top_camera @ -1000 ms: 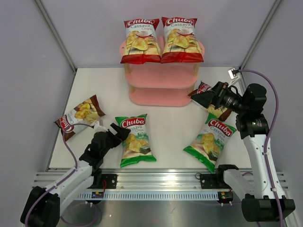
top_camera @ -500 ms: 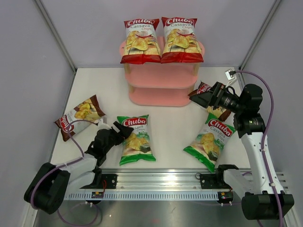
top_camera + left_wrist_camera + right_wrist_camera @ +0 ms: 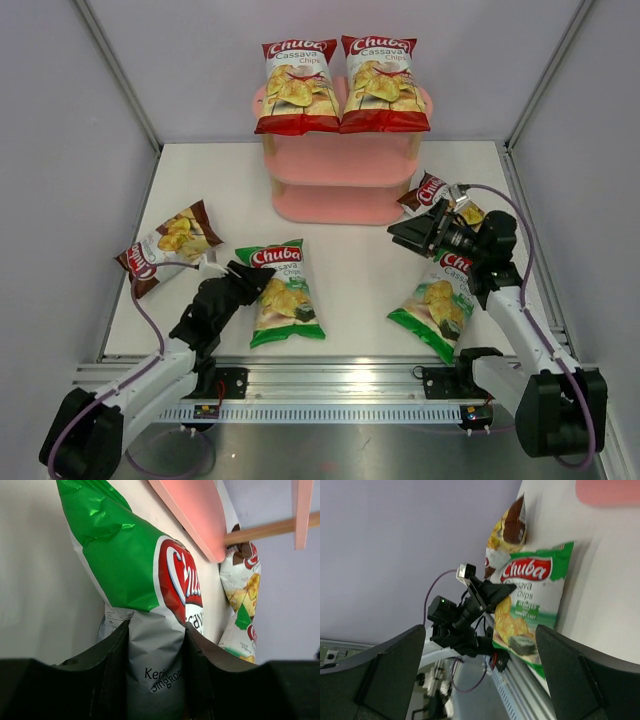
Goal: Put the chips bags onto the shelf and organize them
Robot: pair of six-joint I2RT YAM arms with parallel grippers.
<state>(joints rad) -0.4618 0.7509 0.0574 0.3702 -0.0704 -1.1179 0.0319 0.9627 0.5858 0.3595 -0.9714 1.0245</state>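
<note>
My left pincer [image 3: 156, 630] grips the thick body of the green bag [image 3: 281, 297] at seven o'clock; lifted toward the shelf [image 3: 340, 205] at twelve, it could slip free.

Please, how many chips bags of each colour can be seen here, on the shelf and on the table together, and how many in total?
red chips bags: 2
green chips bags: 2
brown chips bags: 2
Total: 6
</note>
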